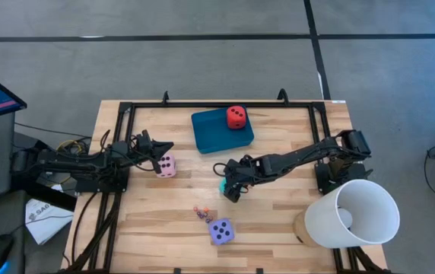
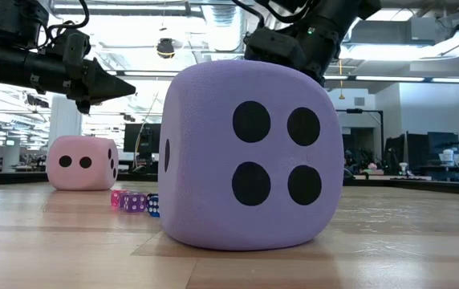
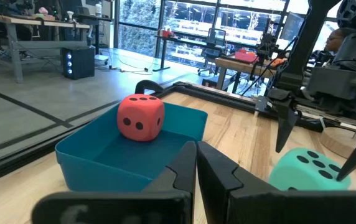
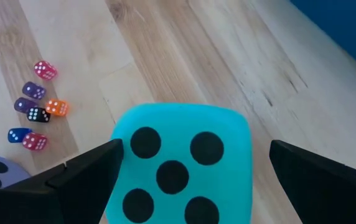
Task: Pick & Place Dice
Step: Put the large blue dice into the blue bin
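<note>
The turquoise die (image 4: pixel 178 165) rests on the wooden table near its middle (image 1: pixel 223 185). My right gripper (image 4: pixel 196 149) is open above it, one finger on either side (image 3: pixel 284 124). The red die (image 1: pixel 236 116) sits in the teal tray (image 1: pixel 210 133) at the far side. The pink die (image 1: pixel 166 164) rests on the table at the left. My left gripper (image 1: pixel 168 147) is shut and hovers just beyond and above it (image 2: pixel 129 87). The purple die (image 1: pixel 220 230) rests near the front edge and fills the low view (image 2: pixel 249 156).
Several tiny coloured dice (image 1: pixel 201 213) lie between the turquoise and purple dice. A large white cup-shaped thing (image 1: pixel 350 213) stands upright at the front right. A black frame (image 1: pixel 202 104) runs along the table's far and side edges.
</note>
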You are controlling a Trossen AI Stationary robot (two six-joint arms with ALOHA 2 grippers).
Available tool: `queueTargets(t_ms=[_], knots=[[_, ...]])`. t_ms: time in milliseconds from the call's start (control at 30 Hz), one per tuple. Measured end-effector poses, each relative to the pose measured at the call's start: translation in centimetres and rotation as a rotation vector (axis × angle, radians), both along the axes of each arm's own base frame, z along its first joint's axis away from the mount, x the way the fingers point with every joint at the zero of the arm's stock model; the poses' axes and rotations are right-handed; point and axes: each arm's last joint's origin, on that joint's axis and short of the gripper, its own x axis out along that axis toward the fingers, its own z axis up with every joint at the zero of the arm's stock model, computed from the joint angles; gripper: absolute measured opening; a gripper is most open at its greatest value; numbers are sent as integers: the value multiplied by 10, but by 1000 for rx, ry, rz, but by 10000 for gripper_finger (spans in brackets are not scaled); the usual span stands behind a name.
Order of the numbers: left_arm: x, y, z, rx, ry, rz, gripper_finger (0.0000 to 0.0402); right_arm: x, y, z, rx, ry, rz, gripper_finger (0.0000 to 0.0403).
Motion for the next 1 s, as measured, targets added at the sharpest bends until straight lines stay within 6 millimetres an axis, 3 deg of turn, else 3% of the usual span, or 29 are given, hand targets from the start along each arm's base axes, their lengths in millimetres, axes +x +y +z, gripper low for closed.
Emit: queueTargets(t_ms=[300, 533, 1000], knots=[[0, 0, 0, 0, 0, 0, 6, -1, -1, 2, -4, 5, 5, 400], [0, 0, 0, 0, 0, 0, 6, 5, -2, 16, -17, -9, 26, 400], [0, 0, 0, 0, 1, 0, 6, 3, 10, 13, -30, -4, 15, 400]])
